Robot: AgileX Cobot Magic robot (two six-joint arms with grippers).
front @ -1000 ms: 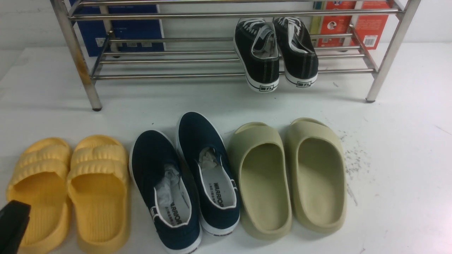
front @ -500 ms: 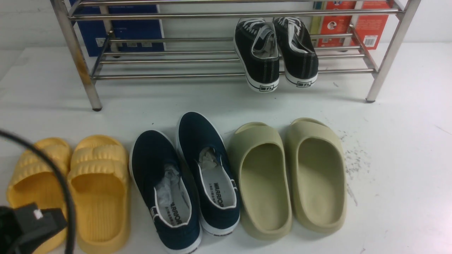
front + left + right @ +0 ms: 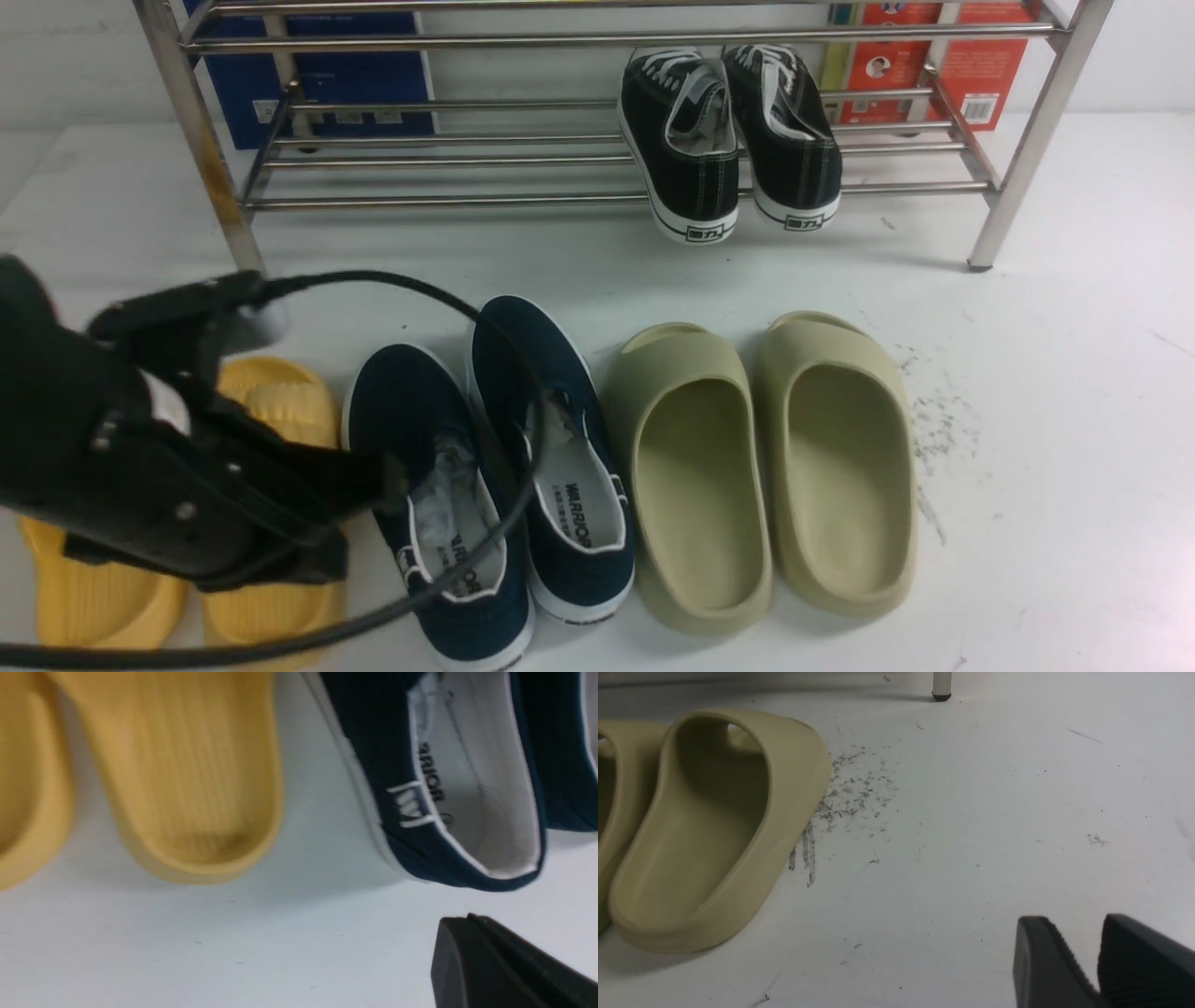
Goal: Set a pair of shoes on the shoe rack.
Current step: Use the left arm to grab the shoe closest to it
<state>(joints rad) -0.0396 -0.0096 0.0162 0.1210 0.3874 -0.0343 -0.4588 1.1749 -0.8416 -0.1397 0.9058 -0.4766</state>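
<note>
The reach toward the first shoe is judged to be the step in hand; nothing is lifted yet. The pair of shoes [image 3: 509, 359] is seen on the tabletop [image 3: 1027, 373], side by side with toes toward the shoe rack [image 3: 448, 161], between the yellow slides [image 3: 280, 401] and the olive slides [image 3: 695, 467]. The rack's lower rails are occupied at the right by the black lace-up sneakers [image 3: 691, 159].

The left end effector [image 3: 392, 483] is held closed on nothing, its tip just beside the heel opening of the left navy shoe [image 3: 401, 411]; whether the shoe is touched cannot be told. The right end effector [image 3: 1085, 926] is seen low over the tabletop, beyond the olive slides and well apart from the pair, its fingers [image 3: 1045, 961] a little parted with nothing between them.

For the next move, the left end effector would have to be opened and set over the heel collar before a grasp can be made. The cable [image 3: 448, 289] looped above both navy shoes should be kept from snagging.
</note>
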